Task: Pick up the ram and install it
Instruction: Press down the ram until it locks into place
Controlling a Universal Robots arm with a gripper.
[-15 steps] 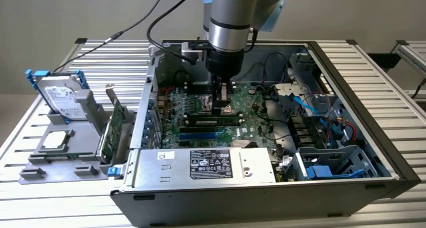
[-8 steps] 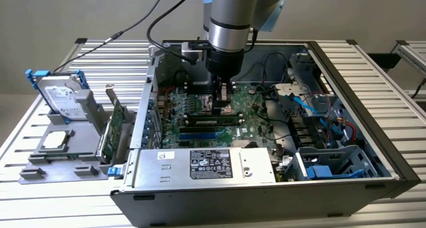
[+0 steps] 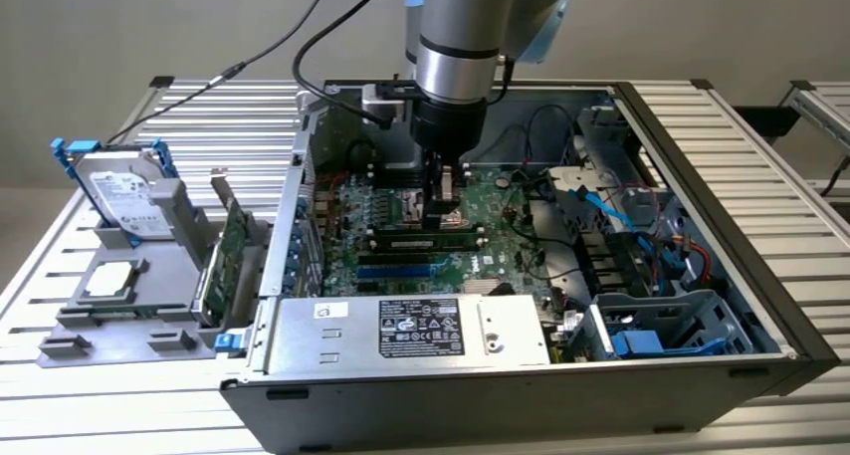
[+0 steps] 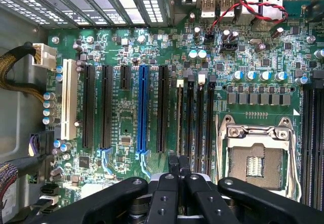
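Note:
The ram [image 3: 425, 242], a long dark stick with a row of black chips, lies level along a memory slot in the middle of the motherboard [image 3: 385, 201] inside the open computer case. My gripper [image 3: 447, 214] hangs straight down over it, fingertips just above the stick's right half in the exterior view; whether they touch it I cannot tell. In the wrist view my gripper [image 4: 178, 164] is shut, its two black fingers pressed together with nothing between them, pointing at the end of the black memory slots [image 4: 200, 118].
Left of the case in the exterior view, a grey holder carries a silver hard drive with blue rails [image 3: 126, 191] and a green expansion card [image 3: 229, 251]. The power supply [image 3: 412, 331] lies at the case front. A blue expansion slot and the CPU socket [image 4: 255, 155] flank the slots.

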